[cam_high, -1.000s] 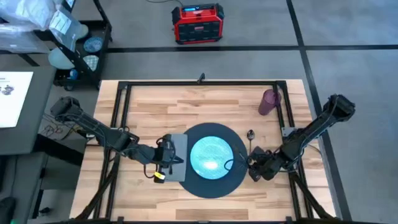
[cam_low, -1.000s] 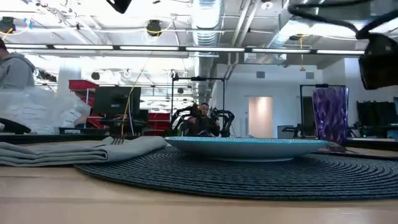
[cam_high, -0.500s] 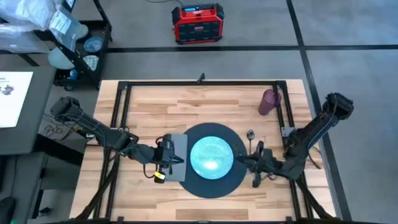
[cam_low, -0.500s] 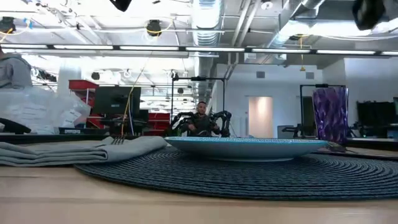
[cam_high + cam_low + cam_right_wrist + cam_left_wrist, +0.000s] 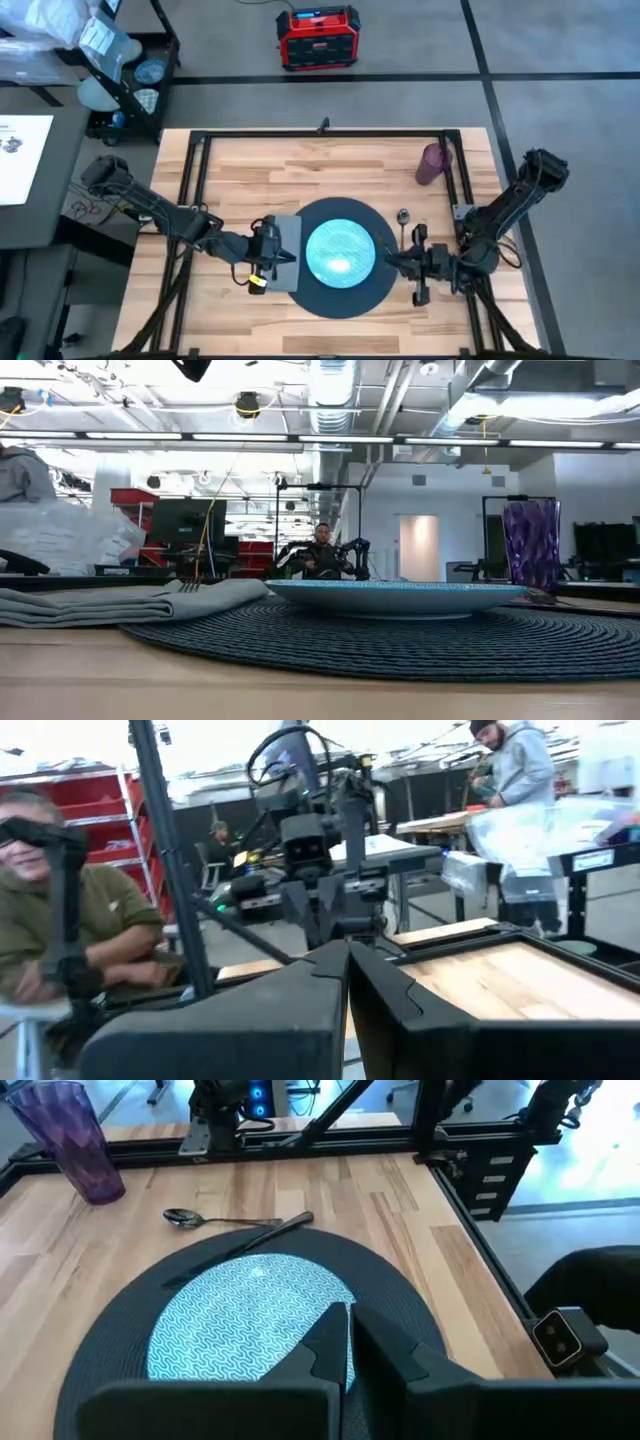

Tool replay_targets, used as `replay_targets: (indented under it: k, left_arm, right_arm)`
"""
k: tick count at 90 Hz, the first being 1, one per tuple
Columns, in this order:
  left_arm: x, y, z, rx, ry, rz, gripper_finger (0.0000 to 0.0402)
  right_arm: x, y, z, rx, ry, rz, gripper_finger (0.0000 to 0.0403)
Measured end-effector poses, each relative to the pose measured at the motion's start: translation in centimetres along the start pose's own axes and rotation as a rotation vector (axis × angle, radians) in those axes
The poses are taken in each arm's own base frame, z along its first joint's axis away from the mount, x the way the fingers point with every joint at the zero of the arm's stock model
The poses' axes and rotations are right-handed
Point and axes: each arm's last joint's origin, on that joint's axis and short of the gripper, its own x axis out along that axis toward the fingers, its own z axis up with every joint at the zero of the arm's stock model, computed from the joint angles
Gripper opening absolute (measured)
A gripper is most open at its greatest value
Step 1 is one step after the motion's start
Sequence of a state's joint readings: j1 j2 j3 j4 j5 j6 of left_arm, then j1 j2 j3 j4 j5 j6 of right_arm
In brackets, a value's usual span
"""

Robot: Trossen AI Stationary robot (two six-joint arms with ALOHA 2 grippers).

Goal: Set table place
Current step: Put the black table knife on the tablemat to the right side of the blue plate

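Place setting sits centre-low in the high view: dark mat (image 5: 340,258) on the worktop (image 5: 330,165), teal plate (image 5: 340,250) centred on it, grey napkin (image 5: 283,240) at the mat's left edge with a fork (image 5: 190,586) lying on it (tines visible in low view). Spoon (image 5: 403,217) and knife (image 5: 262,1235) lie at the mat's right side, the knife partly over the mat rim; purple cup (image 5: 434,163) stands upper right, well apart from the mat.

Left pincer (image 5: 262,262) is well above the napkin, fingers closed together, holding nothing visible. Right pincer (image 5: 418,268) is just right of the mat, lifted and tilted, fingers closed and empty.

Handling, judged: cutlery is thin, stiff, slick metal lying flat, so hard to get under; take it across the handle middle, fingers straddling. Napkin is soft and folds, so pinch an edge; it will drag the fork. Plate is rigid, possibly breakable; grip the rim. Cup is light, tall and tippy; grasp mid-wall.
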State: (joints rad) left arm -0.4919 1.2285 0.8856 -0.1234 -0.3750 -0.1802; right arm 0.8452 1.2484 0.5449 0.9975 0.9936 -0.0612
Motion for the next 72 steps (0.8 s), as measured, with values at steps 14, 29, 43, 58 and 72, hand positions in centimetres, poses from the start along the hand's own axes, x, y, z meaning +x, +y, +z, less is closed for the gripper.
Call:
replay_targets:
  k: [14, 29, 43, 58, 72]
  left_arm:
    - [0.0, 0.0, 0.0, 0.0, 0.0, 0.0, 0.0]
    - [0.0, 0.0, 0.0, 0.0, 0.001, 0.001, 0.0]
    - [0.0, 0.0, 0.0, 0.0, 0.001, 0.001, 0.0]
    - [0.0, 0.0, 0.0, 0.0, 0.0, 0.002, 0.0]
    - [0.0, 0.0, 0.0, 0.0, 0.0, 0.002, 0.0]
  right_arm:
    - [-0.3, 0.4, 0.1, 0.003, 0.003, 0.021, 0.0]
    - [-0.7, 0.7, -0.4, 0.004, 0.044, 0.038, 0.0]
    - [-0.9, 0.2, -2.5, 0.042, 0.161, -0.083, 0.0]
    - [-1.6, -2.6, -7.1, 0.206, 0.461, -0.24, 0.0]
    - [-2.8, -4.7, -9.8, 0.341, 0.649, -0.45, 0.0]
